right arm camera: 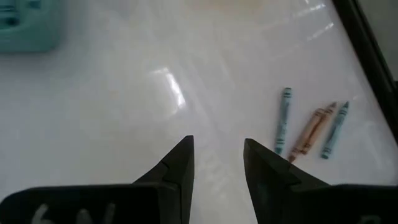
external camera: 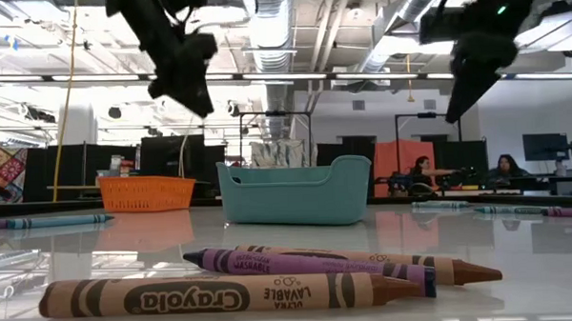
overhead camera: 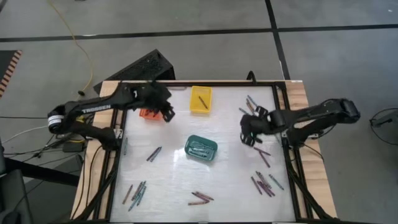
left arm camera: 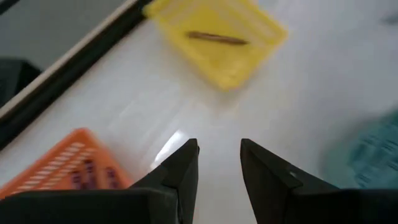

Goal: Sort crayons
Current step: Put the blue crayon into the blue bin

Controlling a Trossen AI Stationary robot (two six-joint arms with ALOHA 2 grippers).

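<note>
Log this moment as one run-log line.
left gripper: open, empty, by orange basket | right gripper: open, empty, over table | yellow basket: one crayon | loose crayons remain

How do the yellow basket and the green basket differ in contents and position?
The yellow basket holds a single brown crayon; the green basket holds several pale crayons. The yellow basket sits at the table's far edge, the green basket near the middle. The yellow looks shallower and squarer. Both are small open baskets, upright on the white table.
</note>
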